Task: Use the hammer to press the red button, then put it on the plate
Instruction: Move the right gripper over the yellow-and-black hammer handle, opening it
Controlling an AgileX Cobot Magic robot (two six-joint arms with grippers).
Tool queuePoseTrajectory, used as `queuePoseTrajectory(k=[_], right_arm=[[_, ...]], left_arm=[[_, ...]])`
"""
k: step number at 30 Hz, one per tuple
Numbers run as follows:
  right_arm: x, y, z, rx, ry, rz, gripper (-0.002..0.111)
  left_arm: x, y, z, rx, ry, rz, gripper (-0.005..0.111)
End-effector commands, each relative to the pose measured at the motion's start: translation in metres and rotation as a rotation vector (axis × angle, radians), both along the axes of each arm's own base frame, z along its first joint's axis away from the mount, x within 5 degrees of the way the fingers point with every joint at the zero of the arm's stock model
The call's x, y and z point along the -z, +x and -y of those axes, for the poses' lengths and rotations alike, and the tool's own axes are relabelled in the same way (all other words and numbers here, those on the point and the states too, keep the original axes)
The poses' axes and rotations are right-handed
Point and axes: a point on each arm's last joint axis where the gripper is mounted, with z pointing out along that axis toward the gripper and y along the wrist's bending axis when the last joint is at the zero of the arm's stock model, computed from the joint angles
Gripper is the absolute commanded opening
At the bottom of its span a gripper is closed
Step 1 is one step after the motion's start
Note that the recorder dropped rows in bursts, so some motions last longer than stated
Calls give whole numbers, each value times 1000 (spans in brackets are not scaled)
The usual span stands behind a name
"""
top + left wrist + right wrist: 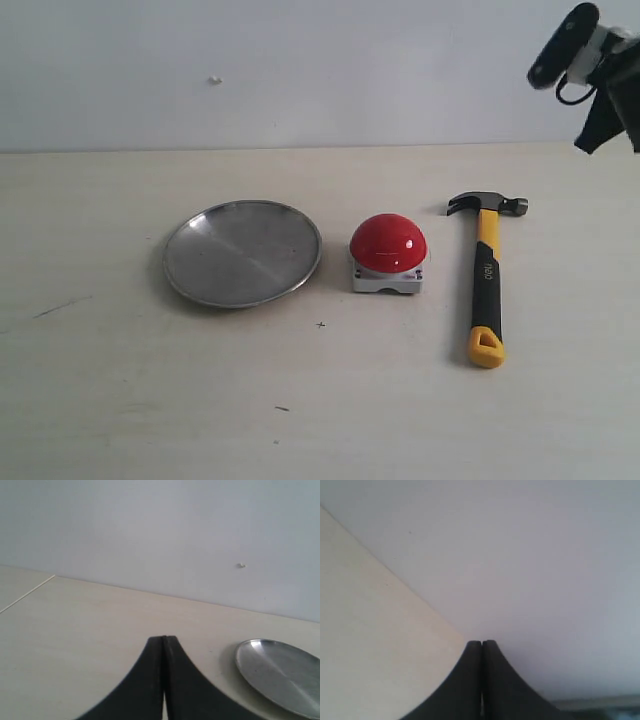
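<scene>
The hammer (487,280) lies flat on the table (120,400) to the right of the red button (388,243), near it but not touching. Its dark head is on the side farther from the camera than the button. Its yellow-and-black handle runs toward the camera and ends in a yellow tip that lies nearer the camera than the button's base. The button sits on its square grey-white base, dome up. The plate (242,252) lies to the left of the button, just beside it with a narrow strip of table between them, so the button sits directly between hammer and plate.

A few small dark marks (321,324) dot the table in front of the button. A pale wall (300,70) rises behind it, with a tiny white speck (214,80) far up and to the left.

The right arm (590,60) hangs in the air well above and to the right of the button, beyond the hammer's head. The right gripper (482,642) has its fingers pressed together with nothing between them. The left gripper (163,639) is likewise pressed together and holds nothing. It sits on the far side of the plate (280,675) from the button.
</scene>
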Motion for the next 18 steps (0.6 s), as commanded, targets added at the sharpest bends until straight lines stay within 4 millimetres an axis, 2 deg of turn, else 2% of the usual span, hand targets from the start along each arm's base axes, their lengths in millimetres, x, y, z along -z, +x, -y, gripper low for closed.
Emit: queuePoseTrajectory(k=[1,2,5,11,13,18], right_arm=[[-15,3,5,229,358,108,0],[-18,5,5,265,424,132,0],[-24,7,1,263,421,148,0],[-22,14,-13,133,492,134,0],[-21,18,-20,41,513,122,0],[-23,27,-48,-407,301,-17,0]], left_arm=[[-1,0,0,-1,-4,8,0],[-1,0,0,-1,-4,8,0],[-1,0,0,-1,-4,8,0],[-1,0,0,-1,-4,8,0],[-1,0,0,-1,-4,8,0],[-1,0,0,-1,-4,8,0]])
